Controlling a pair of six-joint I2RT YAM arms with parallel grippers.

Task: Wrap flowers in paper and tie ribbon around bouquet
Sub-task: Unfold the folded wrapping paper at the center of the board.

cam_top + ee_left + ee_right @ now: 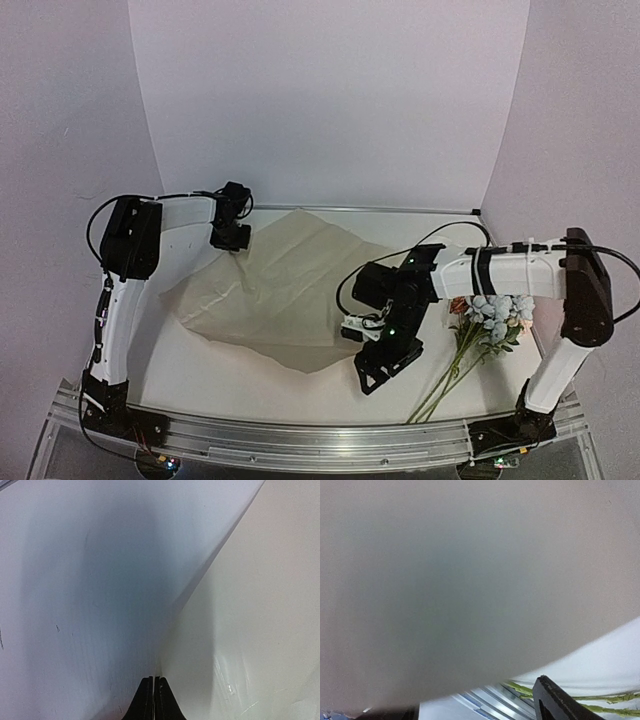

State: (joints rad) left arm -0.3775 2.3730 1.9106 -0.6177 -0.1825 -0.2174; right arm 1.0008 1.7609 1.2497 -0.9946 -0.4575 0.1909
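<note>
The paper, a dull tan creased sheet, lies across the middle and left of the white table. My left gripper is at its far left corner; in the left wrist view the fingers are pressed together on the paper's edge. My right gripper hangs over the sheet's near right edge. It is open, with the blurred paper filling that view just above its wide-apart fingers. The flowers lie to the right, stems pointing at the near edge. No ribbon shows.
An aluminium rail runs along the table's near edge and shows between the right fingers. White walls close the back and both sides. The right arm's forearm reaches over the flower heads.
</note>
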